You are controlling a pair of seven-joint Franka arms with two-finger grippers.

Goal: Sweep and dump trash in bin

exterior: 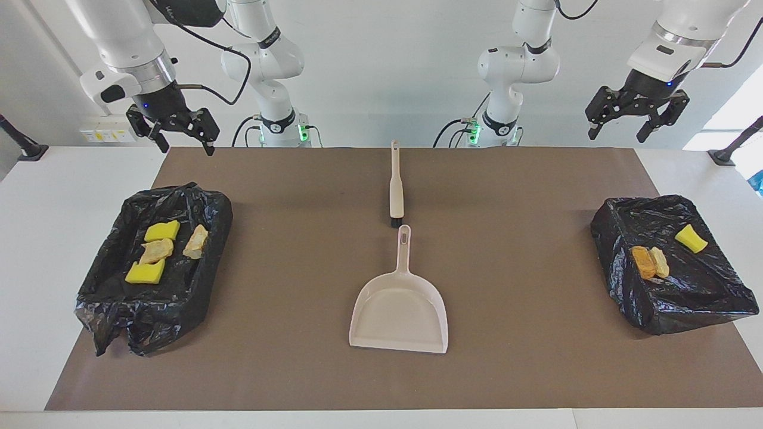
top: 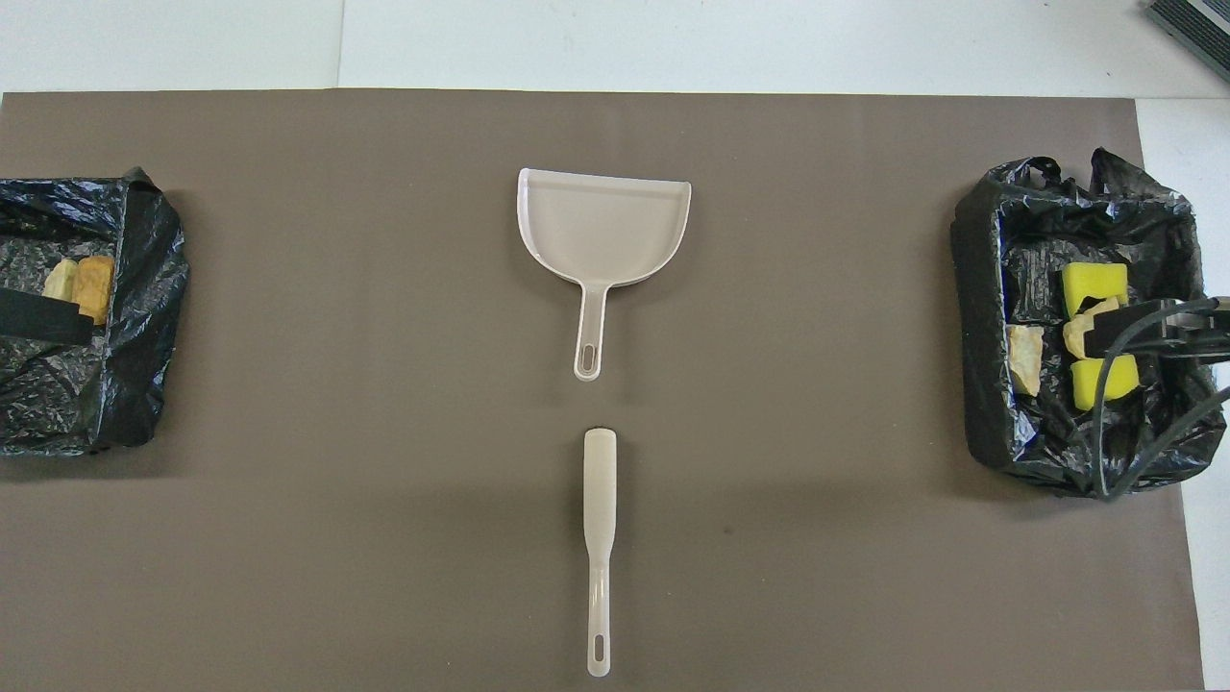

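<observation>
Trash: four pieces sitting in the bin at the right arm's end, three in the other bin; none showing on the mat. Dustpan and brush lying idle mid-mat. Left gripper and right gripper hanging open, empty. Task appearing finished.

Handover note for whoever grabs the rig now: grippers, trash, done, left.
Left gripper: open, empty, raised at its end of the table.
Right gripper: open, empty, raised at its end.
Trash: four pieces in the bin at the right arm's end, three in the bin at the left arm's end.
Dustpan and brush lie mid-table.
Done: trash binned. Left: nothing visible.
</observation>
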